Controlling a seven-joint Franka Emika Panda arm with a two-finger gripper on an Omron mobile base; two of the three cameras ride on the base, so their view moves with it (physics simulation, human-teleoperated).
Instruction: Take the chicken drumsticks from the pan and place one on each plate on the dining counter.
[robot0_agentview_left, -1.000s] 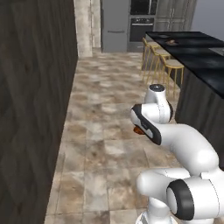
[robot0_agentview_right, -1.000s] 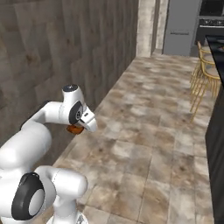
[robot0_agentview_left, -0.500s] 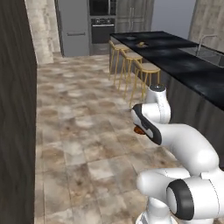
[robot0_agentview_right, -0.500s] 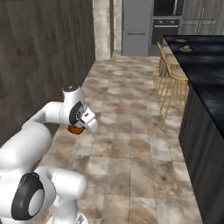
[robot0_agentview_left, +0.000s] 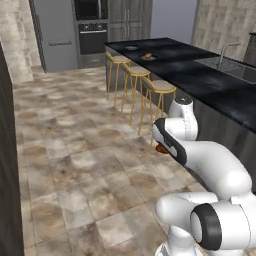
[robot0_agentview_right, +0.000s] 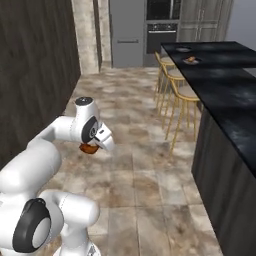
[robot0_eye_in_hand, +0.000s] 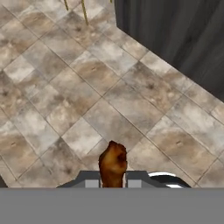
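One drumstick (robot0_eye_in_hand: 113, 162), the darker reddish-brown piece, sat pinched between your closed jaws, its end sticking out past the fingertips over the tiled floor (robot0_eye_in_hand: 87, 87). You held the gripper (robot0_agentview_right: 92, 148) low and tucked near the arm's own body, with the meat showing as a brown lump under the hand. The counter (robot0_agentview_left: 200, 75) lay ahead and to your right, its black top no higher than the gripper, and three gold stools (robot0_agentview_left: 150, 87) stood along its near side. Far down that top you could make out two plates (robot0_agentview_right: 191, 60), one of which seemed to carry something small already, though too tiny to be sure. So your load had to go forward-right, over the counter edge, towards the plate that looked bare (robot0_agentview_right: 183, 49).
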